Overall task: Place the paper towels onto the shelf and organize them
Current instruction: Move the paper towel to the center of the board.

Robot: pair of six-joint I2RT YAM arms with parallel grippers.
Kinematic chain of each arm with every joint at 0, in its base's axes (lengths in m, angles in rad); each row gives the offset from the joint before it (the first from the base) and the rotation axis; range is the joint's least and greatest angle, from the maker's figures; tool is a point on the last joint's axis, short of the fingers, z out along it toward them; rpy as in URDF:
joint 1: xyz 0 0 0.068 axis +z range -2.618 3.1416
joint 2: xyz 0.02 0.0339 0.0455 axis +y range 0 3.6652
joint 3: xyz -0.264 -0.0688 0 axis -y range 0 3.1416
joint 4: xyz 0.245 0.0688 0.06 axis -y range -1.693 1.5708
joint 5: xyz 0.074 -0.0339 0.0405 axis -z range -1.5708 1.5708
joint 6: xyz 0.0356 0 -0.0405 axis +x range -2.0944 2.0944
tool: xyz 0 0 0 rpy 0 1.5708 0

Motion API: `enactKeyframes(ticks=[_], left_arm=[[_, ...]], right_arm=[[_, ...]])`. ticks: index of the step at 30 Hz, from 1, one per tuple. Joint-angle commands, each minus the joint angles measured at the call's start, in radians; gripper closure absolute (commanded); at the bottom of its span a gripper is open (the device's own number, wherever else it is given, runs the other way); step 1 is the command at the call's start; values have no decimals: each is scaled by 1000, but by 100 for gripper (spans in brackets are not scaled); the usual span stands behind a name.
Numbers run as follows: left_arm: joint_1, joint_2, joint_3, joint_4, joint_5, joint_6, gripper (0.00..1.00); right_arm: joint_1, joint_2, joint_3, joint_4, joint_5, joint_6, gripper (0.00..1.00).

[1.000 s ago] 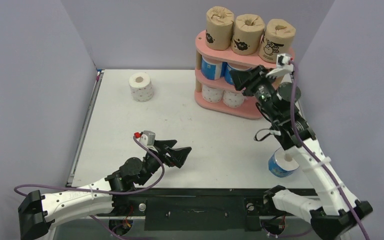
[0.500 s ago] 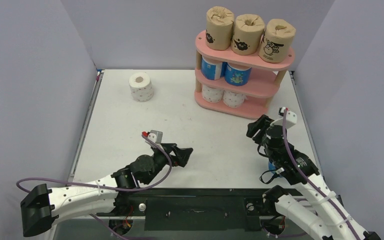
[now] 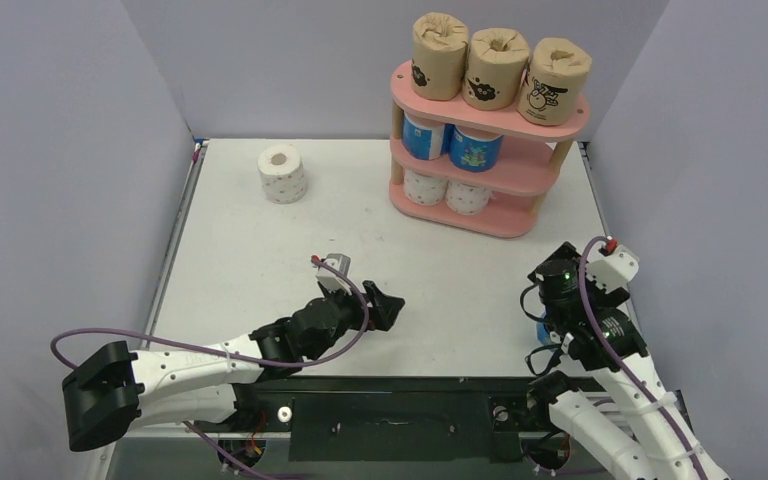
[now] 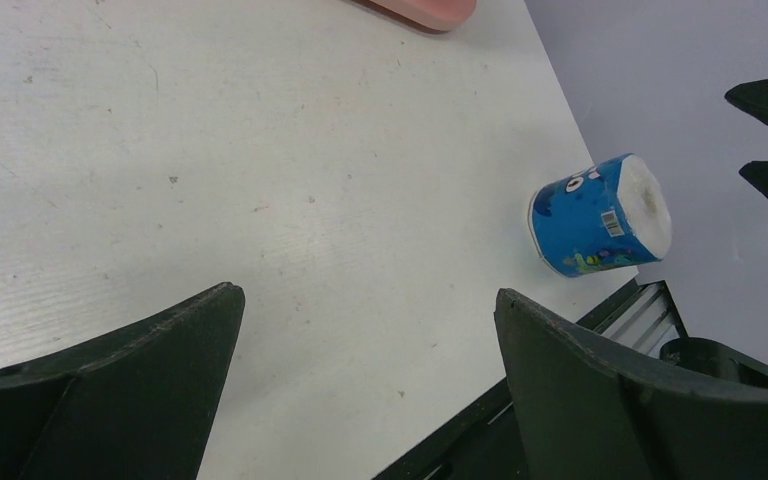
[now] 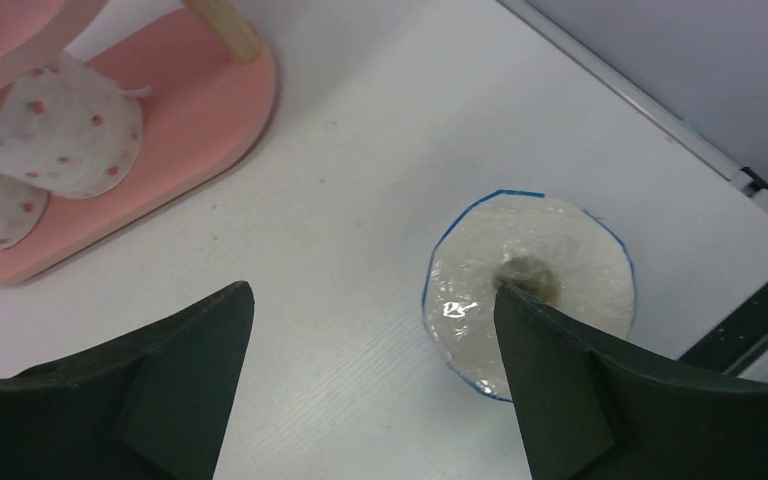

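The pink shelf [image 3: 480,222] stands at the back right. Three brown paper towels [image 3: 496,67] sit on its top board, two blue ones [image 3: 448,142] on the middle, and two white pink-dotted ones [image 3: 445,192] on the bottom. Another white dotted roll [image 3: 283,173] stands alone at the back left. A blue roll [image 5: 530,290] stands upright at the front right. My right gripper [image 5: 372,289] hangs open just above it and holds nothing; its right finger overlaps the roll's top. My left gripper [image 4: 368,292] is open and empty over the front middle, with the blue roll [image 4: 600,215] ahead to its right.
The table's black front rail [image 4: 520,410] runs just below the blue roll. The right side wall [image 3: 700,200] stands close behind it. The shelf's bottom board [image 5: 210,110] and a white roll [image 5: 70,130] show at the upper left of the right wrist view.
My right arm has drawn back from the shelf to the front right, above the blue roll, and its jaws have opened wider. My left gripper has moved a little to the right.
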State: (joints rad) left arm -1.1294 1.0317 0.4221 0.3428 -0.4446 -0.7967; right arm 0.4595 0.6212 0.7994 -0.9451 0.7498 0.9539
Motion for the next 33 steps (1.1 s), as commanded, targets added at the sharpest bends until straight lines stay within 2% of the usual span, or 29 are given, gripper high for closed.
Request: enactKeyframes(ticks=[1,6,10,14,18,22,33], left_arm=[[4,-15,49,-15,-11,-84,3],[3,-50,29,-84,-66,-162,4],[4,-80,-15,-108,-130,-242,4],[3,-99,-32,-142,-172,-295,4],[3,-99,-44,-130,-175,-314,4],[3,-80,-55,-117,-174,-336,3],[3,-33,-45,-118,-178,-325,3]], right_arm=[[-88,62,53,-102,-1,-10,13],[-116,47,24,-77,-21,-24,11],[-121,5,-33,-49,-21,29,11],[-154,33,-72,-42,-48,53,10],[-201,86,-80,-40,-107,58,10],[-248,73,-91,-37,-125,55,11],[-259,102,-86,-36,-111,26,13]])
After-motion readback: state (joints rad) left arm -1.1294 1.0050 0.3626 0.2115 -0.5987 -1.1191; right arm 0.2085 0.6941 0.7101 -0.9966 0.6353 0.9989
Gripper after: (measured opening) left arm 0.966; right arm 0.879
